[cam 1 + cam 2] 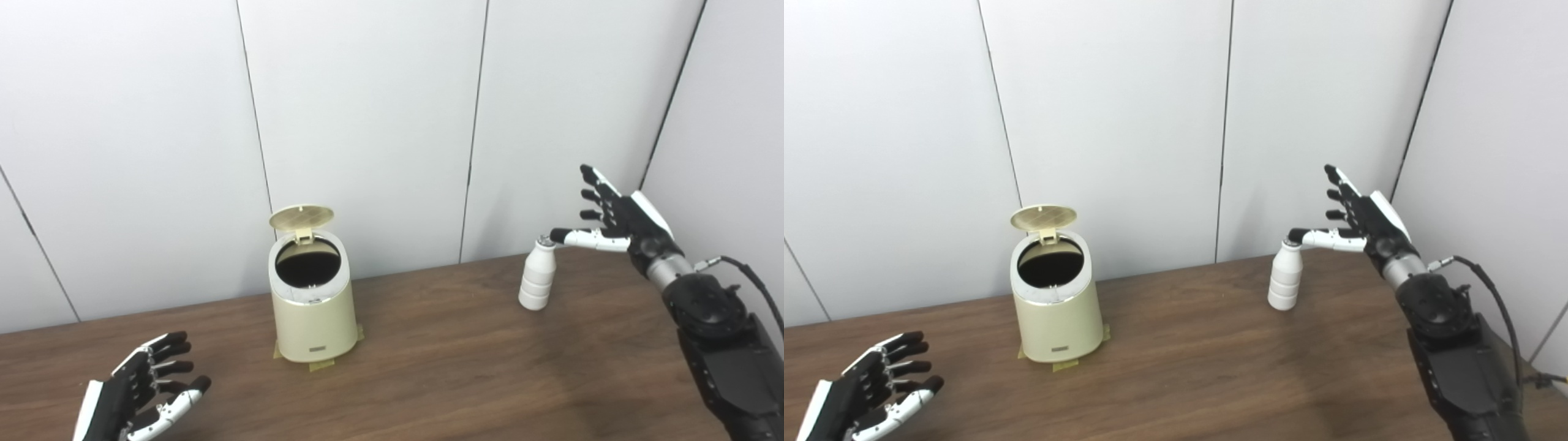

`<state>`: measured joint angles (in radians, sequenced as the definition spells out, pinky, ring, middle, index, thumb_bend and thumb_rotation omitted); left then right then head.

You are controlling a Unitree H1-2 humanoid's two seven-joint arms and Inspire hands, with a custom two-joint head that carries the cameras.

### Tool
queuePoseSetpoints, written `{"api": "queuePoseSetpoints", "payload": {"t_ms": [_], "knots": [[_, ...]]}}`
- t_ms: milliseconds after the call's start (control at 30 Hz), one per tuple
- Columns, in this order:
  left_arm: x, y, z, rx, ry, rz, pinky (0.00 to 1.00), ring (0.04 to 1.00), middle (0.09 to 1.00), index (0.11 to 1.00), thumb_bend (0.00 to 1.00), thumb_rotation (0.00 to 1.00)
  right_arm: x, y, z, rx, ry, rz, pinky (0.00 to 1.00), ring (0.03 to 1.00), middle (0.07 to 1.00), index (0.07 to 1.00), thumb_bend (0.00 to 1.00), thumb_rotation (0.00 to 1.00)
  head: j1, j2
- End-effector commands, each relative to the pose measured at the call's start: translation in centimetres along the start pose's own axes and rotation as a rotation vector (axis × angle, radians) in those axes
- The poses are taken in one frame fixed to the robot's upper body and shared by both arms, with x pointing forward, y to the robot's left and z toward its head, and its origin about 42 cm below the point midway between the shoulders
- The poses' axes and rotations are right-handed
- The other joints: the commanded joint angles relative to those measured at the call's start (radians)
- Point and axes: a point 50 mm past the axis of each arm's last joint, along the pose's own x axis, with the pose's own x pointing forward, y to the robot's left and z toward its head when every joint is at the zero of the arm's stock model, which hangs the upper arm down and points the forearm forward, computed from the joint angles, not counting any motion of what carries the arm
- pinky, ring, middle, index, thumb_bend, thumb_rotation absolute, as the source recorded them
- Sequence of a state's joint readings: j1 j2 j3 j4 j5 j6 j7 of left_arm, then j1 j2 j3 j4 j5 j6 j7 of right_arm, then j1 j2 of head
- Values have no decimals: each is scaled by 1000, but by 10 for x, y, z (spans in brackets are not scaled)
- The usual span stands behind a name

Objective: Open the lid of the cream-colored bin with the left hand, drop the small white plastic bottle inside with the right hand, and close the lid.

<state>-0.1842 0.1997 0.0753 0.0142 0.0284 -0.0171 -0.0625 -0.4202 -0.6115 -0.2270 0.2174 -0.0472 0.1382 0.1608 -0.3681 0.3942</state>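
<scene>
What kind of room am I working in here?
Probably a lab test booth: plain white wall panels enclose a bare wooden table, and the bin looks taped down.

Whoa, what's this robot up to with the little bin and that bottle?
It is putting a small white bottle into a cream-colored bin. The bin's lid is already flipped up, so the opening shows. The left hand hangs open, low over the wooden table, apart from the bin. The right hand is open beside the bottle, its thumb at the cap, but it has not gripped it. The bottle stands upright on the table.
</scene>
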Motion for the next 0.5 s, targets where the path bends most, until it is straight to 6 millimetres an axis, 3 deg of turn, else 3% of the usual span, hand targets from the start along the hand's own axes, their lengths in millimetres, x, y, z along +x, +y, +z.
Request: {"api": "queuePoseSetpoints", "payload": {"t_ms": [0, 167, 467], "knots": [[12, 4, 24, 14, -93, 2, 552, 674, 751, 780, 627, 46, 9, -18, 19, -3, -78, -24, 872, 956, 1000, 1000, 992, 369, 0, 0], [12, 5, 25, 5, -97, 3, 550, 676, 750, 779, 624, 30, 5, -8, 3, 64, -31, -4, 947, 982, 1000, 1000, 927, 255, -4, 3], [11, 5, 27, 16, -86, -1, 562, 683, 757, 782, 607, 2, 2, 10, -18, 41, 34, 15, 893, 973, 1000, 1000, 805, 201, -3, 9]]}}
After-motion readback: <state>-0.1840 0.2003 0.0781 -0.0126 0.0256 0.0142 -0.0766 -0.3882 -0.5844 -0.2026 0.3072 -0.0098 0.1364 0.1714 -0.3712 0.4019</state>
